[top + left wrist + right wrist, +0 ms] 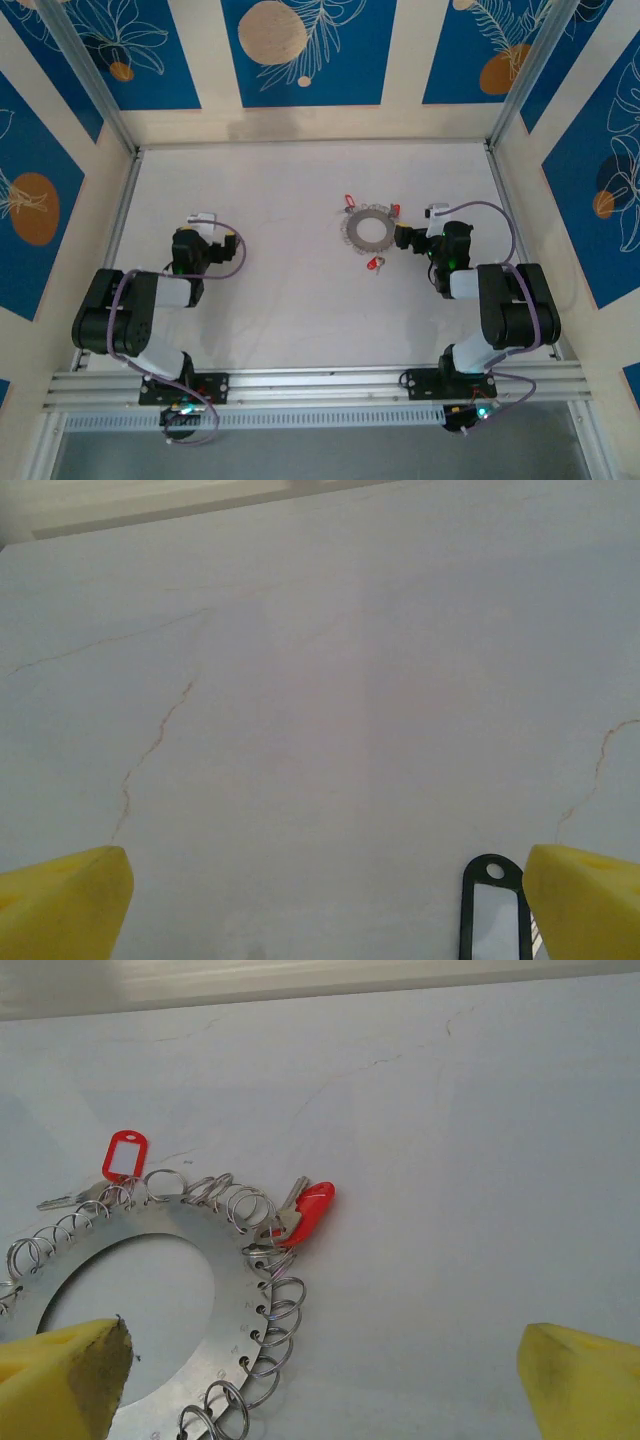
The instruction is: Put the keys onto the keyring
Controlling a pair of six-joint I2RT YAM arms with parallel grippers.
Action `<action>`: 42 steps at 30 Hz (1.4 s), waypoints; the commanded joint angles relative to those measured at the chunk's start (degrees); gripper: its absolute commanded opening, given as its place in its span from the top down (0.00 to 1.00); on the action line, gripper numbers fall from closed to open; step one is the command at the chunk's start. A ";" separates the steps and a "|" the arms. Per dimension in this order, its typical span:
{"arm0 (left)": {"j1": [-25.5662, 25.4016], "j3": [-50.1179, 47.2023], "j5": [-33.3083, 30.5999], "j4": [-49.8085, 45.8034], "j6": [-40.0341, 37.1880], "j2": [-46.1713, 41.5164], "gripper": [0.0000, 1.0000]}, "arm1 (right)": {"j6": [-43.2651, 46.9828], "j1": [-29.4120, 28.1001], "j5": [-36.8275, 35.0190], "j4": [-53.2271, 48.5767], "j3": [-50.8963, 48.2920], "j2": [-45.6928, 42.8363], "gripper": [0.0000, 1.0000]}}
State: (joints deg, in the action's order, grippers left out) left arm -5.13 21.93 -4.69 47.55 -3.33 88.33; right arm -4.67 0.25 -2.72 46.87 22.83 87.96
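Red key lies loose on the ring's near side; I'd fetch it next, right gripper spread wide.

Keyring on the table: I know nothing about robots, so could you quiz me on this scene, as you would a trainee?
1. True or false: the right gripper is clamped on the keyring.
2. In the overhead view, how many red-headed keys lie around the keyring?
3. The key tag lying by the left gripper is: A red, B black, C yellow.
Key: 1 false, its jaws stand wide open; 2 three; 3 B.
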 commanded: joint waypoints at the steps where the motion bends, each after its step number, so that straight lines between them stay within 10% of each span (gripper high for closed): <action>1: 0.73 1.01 1.17 0.35 0.61 -0.35 0.00 | -0.66 0.28 1.05 0.58 0.59 -0.51 0.01; 23: -0.23 3.47 2.17 -11.18 -0.73 -7.83 0.00 | -5.21 0.65 -9.64 13.10 -8.98 -6.34 0.01; 27: -0.66 8.04 2.87 -27.41 2.10 -20.18 0.00 | -7.17 0.63 -9.61 -6.36 -6.50 -21.75 0.01; 31: -0.76 12.88 4.60 -42.78 9.88 -32.72 0.00 | -27.53 1.19 -17.49 -42.38 3.63 -38.09 0.01; 37: -0.76 33.17 17.37 -79.83 23.19 -39.76 0.00 | -35.69 7.56 14.61 -55.88 2.08 -56.86 0.01; 42: -0.76 33.29 24.40 -78.86 23.70 -40.61 0.00 | -34.69 -0.84 12.82 -68.80 6.00 -51.12 0.01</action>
State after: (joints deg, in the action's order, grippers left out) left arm -5.52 55.86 11.94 -22.70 17.63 46.17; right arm -36.71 3.49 5.96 -8.40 27.40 32.62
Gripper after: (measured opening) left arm 0.998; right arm 0.990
